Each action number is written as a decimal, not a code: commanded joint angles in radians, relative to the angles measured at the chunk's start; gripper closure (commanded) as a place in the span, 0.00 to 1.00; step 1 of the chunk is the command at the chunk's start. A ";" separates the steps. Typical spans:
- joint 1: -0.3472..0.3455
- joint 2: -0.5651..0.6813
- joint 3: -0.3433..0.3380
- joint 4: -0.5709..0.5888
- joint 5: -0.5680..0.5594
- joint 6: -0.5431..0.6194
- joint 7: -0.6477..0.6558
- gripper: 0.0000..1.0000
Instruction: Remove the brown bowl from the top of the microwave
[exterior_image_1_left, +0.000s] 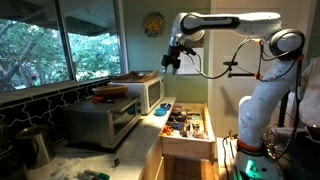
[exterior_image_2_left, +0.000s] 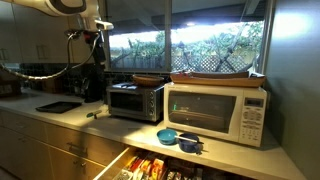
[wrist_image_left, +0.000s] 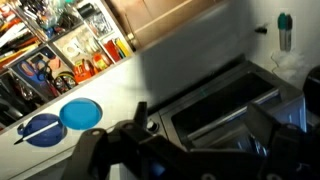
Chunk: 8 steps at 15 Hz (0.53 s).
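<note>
In an exterior view, brown bowl lies flat on top of the white microwave. Hand hangs up and right of it, not touching. Wrist view: fingers spread wide, nothing held.

No legible text, brand or number anywhere, not even on the microwave control panel.

A kitchen, with microwave, toaster oven, utensil drawer.
</note>
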 joint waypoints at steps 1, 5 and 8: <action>-0.020 0.007 0.011 0.023 0.004 0.016 0.012 0.00; -0.034 0.024 0.017 0.029 0.012 0.009 0.067 0.00; -0.053 0.235 0.053 0.172 0.036 0.083 0.276 0.00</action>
